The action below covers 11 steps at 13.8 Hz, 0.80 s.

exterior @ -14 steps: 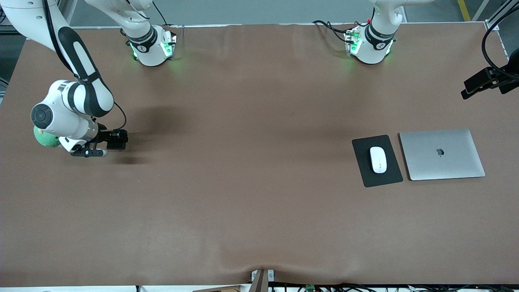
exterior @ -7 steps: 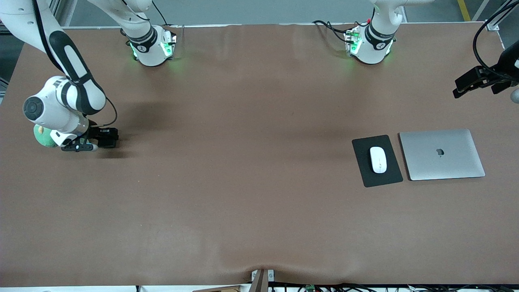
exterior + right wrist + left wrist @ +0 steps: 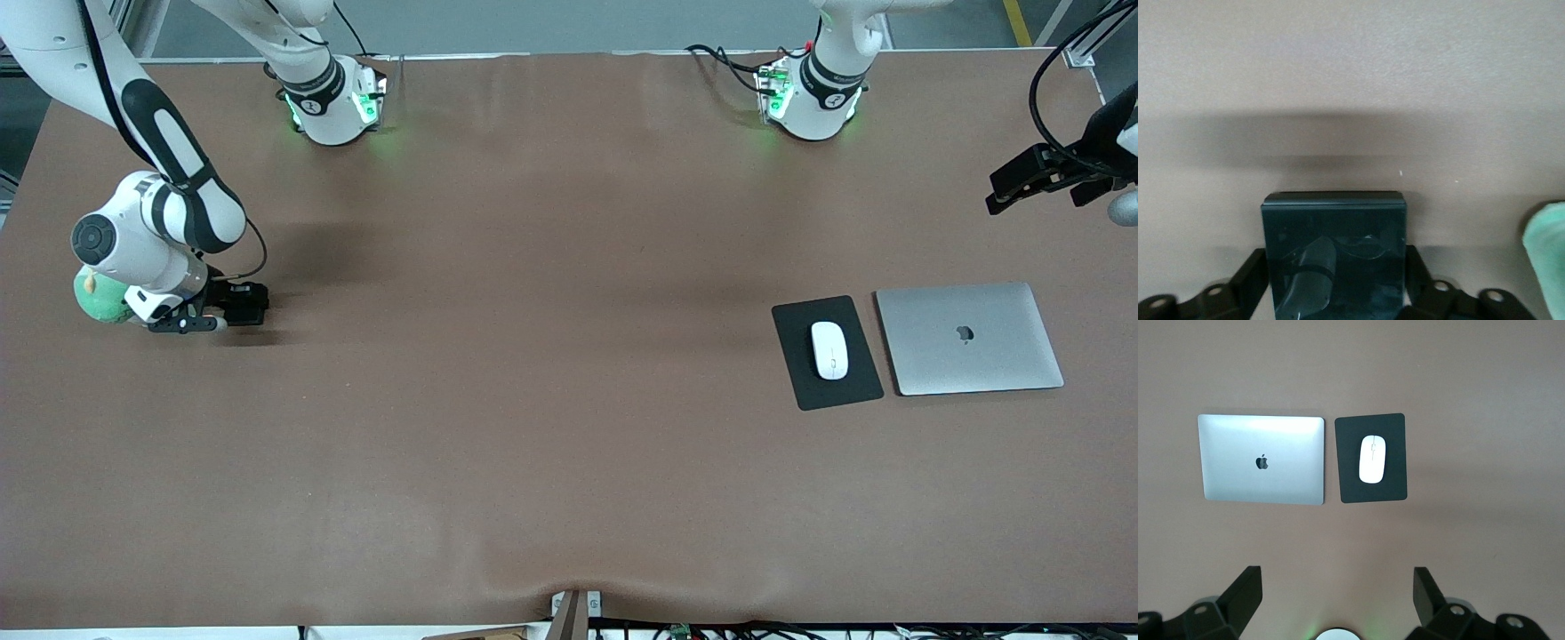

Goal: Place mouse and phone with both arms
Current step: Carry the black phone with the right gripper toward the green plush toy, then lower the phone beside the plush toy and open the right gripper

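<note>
The right gripper (image 3: 233, 308), low over the table at the right arm's end, is clamped across the phone (image 3: 1333, 250) (a stiff, slick slab, best gripped by its long edges). The mouse (image 3: 829, 349) rests on the black mat (image 3: 800, 373) beside the laptop (image 3: 969, 338); it looks light and glossy. The left gripper (image 3: 1338, 600) waits high above, jaws apart.

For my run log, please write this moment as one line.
mouse: on mat | phone: held, right gripper | left gripper: open, waiting

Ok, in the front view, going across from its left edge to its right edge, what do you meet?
Green plush toy → right gripper holding the phone → black mat with the mouse on it → laptop → left gripper.
</note>
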Tool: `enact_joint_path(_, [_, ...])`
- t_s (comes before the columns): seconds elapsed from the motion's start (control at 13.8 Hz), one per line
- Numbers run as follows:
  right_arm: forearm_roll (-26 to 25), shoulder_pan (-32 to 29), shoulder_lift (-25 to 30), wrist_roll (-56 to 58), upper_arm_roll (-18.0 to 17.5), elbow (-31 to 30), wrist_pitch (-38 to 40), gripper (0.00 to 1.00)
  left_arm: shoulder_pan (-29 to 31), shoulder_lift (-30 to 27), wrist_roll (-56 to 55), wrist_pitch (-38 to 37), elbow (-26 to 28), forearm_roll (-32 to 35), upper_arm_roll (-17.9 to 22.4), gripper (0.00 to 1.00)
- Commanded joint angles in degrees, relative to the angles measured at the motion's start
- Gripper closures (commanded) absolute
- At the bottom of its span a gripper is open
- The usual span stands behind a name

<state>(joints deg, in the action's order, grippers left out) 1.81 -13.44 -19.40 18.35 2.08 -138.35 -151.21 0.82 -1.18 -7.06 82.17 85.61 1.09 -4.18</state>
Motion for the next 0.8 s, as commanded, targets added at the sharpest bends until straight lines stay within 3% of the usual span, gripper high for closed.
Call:
enact_joint_path(0.0, [-0.40, 0.25, -0.29, 0.29, -0.32, 0.71, 0.73, 0.00, 0.14, -0.05, 0.38, 0.36, -0.44, -1.35, -0.13, 0.00])
enact_joint_path(0.22, [-0.40, 0.25, 0.50, 0.29, -0.41, 3.51, 4.41, 0.00, 0.23, -0.14, 0.73, 0.36, -0.44, -1.26, -0.04, 0.00])
enact_joint_path(0.51, [-0.49, 0.25, 0.50, 0.46, -0.49, 17.02, 25.99, 0.00, 0.23, 0.04, 0.73, 0.80, -0.35, -1.26, -0.04, 0.00])
enact_joint_path(0.72, [-0.58, 0.60, 0.41, 0.46, -0.49, 23.38, 33.60, 0.00, 0.32, -0.14, 0.73, 0.80, -0.53, -1.26, -0.04, 0.00])
